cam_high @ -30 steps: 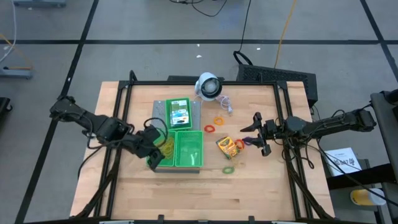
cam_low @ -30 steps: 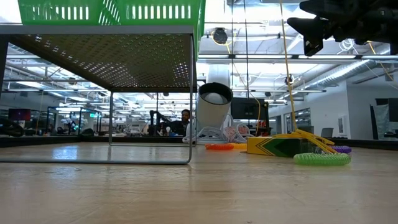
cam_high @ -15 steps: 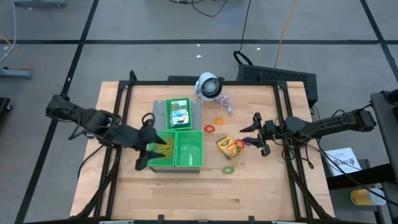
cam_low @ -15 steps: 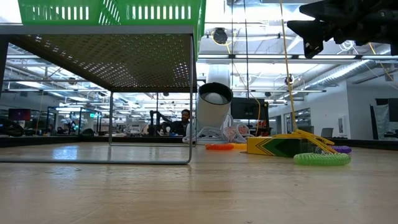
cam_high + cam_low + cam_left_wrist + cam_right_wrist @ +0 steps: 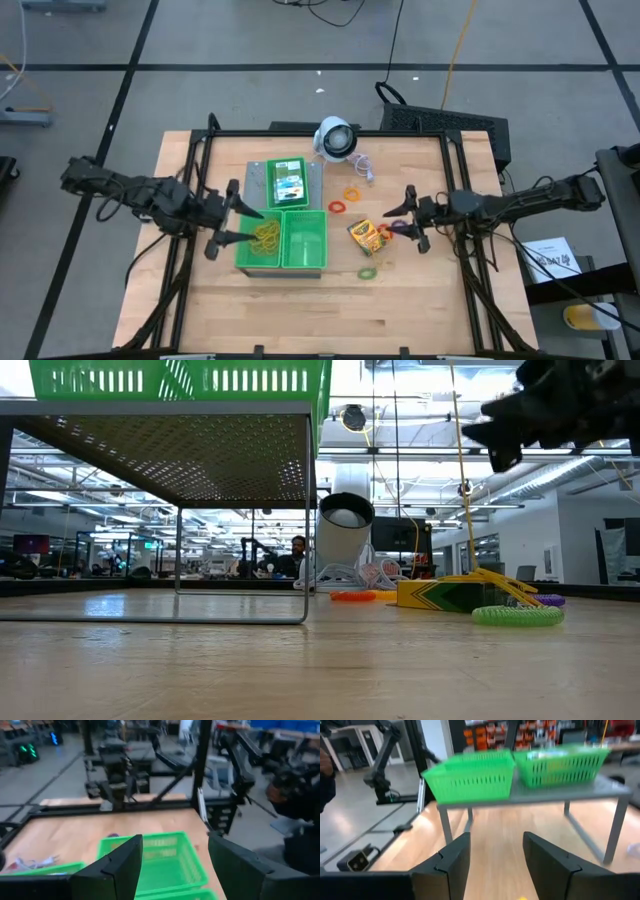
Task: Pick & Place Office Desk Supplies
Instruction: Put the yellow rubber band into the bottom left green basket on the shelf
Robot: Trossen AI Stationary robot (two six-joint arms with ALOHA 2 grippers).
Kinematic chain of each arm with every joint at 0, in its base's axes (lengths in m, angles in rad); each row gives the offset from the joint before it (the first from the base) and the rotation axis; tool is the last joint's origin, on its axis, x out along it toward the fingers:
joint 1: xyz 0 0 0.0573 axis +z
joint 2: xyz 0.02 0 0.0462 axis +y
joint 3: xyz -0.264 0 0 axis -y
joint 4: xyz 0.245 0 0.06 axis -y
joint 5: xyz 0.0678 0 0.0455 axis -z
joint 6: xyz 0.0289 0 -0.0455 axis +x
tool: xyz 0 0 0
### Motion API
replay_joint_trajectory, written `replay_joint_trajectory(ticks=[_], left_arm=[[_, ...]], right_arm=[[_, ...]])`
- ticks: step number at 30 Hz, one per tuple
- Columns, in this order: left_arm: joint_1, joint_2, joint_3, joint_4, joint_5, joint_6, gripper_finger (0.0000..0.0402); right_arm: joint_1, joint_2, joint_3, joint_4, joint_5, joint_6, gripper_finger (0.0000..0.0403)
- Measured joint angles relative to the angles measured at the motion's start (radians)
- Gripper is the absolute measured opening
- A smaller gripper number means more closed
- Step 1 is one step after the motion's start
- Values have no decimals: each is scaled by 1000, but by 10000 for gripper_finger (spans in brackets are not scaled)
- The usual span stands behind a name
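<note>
The loose crayon box (image 5: 366, 235) lies flat on the desk (image 5: 420, 300), right of centre, its yellow-and-green face up. In the low view it shows as a low yellow-and-green block (image 5: 447, 593). A green rubber band (image 5: 368, 272) lies on the bare wood just near of it; a red rubber band (image 5: 337, 207) and an orange rubber band (image 5: 351, 192) lie on the far side of it, toward the white round device (image 5: 336, 138) at the desk's far edge.

A flat white, blue and green package lies in the far green tray (image 5: 270, 168). A bundle of tan-yellow rubber bands (image 5: 266, 236) lies in the left compartment of the near green tray (image 5: 304, 262). Both trays sit on a grey raised stand (image 5: 560, 795) — its legs stand on the desk.

The right gripper (image 5: 409, 220) hovers just right of the loose crayon box, above the desk, apart from the box. Its fingers (image 5: 447, 862) stand parted and hold nothing.

The left gripper (image 5: 235, 226) hangs at the left edge of the near green tray, just beside the tan-yellow rubber bands. Its fingers (image 5: 117, 867) are spread wide and released — nothing lies between them.
</note>
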Motion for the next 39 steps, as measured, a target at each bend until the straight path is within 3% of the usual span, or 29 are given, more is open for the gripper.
replay_joint_trajectory(ticks=[8, 14, 20, 33, 39], left_arm=[[134, -176, -228, 202, 42, 30, 237], [204, -202, -344, 363, 61, -56, 237], [221, -184, -353, 371, 61, -77, 237], [221, -179, -353, 363, 45, -43, 237], [221, -172, -353, 359, 45, -41, 237]], right_arm=[[30, 119, 0, -80, 15, 56, 169], [62, 258, 0, -203, 140, 142, 169], [63, 337, 0, -229, 158, 235, 169], [63, 359, 0, -354, 153, 373, 169], [63, 364, 0, -343, 7, 447, 169]])
